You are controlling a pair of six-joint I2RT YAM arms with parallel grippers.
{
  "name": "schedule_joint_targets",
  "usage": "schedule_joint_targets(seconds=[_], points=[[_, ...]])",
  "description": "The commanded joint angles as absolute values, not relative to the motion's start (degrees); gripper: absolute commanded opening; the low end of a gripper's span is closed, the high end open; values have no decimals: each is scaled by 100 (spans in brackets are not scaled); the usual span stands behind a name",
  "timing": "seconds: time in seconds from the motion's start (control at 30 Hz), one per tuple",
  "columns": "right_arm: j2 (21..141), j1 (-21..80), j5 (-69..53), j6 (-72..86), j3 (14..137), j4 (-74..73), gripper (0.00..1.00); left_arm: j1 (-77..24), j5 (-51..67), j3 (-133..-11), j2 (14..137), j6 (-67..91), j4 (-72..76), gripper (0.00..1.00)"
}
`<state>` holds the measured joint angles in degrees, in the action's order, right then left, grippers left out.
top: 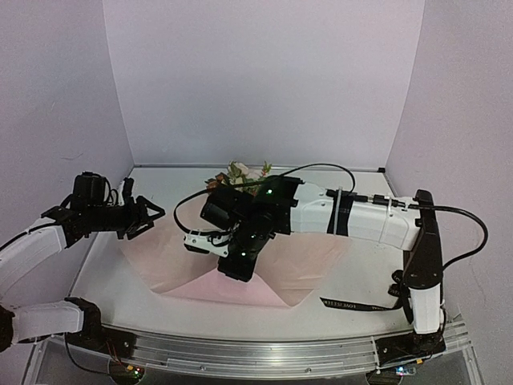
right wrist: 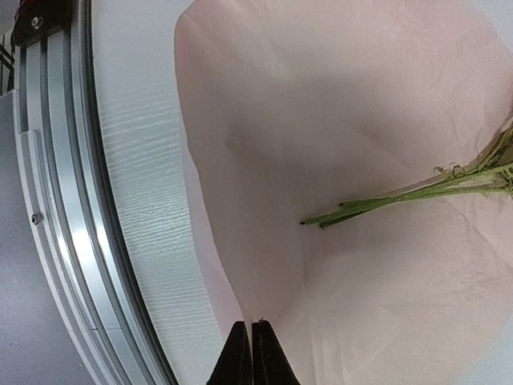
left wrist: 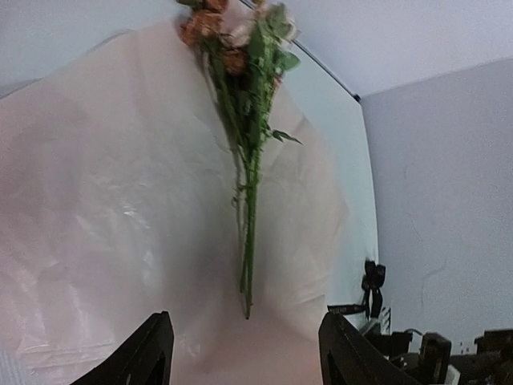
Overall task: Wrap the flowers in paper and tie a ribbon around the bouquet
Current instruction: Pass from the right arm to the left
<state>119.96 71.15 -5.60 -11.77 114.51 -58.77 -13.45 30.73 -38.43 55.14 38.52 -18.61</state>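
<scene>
- A large pale-pink sheet of thin, creased paper (top: pixel 160 258) is spread on the white table (top: pixel 104 281). A small bunch of cream, pink and rust-brown flowers (top: pixel 244 174) on thin green stems is laid along its middle, with the blooms toward the far wall.
- In the top view the middle of the paper and nearly all of the stems are hidden by the right arm (top: pixel 353 215), which is stretched across from the right. Only the blooms are seen beyond it.
- The right gripper (top: pixel 237 271) is lowered over the near part of the paper. In the right wrist view its fingers are seen pressed together at the paper's near edge. Whether any paper is pinched between them cannot be told.
- The left gripper (top: pixel 149 215) is held near the paper's left edge. In the left wrist view its two fingers are seen standing well apart, with nothing between them.
- A long, narrow black ribbon (top: pixel 361 305) with white lettering is laid on the table by the right arm's base, near the paper's near right edge and well apart from the flowers.
- A ribbed aluminium rail (top: pixel 256 353) is set along the near edge of the table.
- The whole bunch, from blooms to stem ends, is shown only in the left wrist view. The cut stem ends lying on the paper are shown close up only in the right wrist view.
</scene>
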Motion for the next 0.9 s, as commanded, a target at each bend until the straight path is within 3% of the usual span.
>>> schedule_joint_targets(seconds=[0.0, 0.33, 0.87], points=[[12191, 6987, -948, -1298, 11890, -5930, 0, -2158, 3694, -3756, 5967, 3476, -428, 63], [12249, 6580, -1117, -1097, 11838, -5494, 0, -2682, 4811, -3421, 6882, 3387, 1291, 66], [12413, 6228, -1442, -980, 11944, -5277, 0, -3067, 5477, -4296, 7904, 2410, 251, 61]])
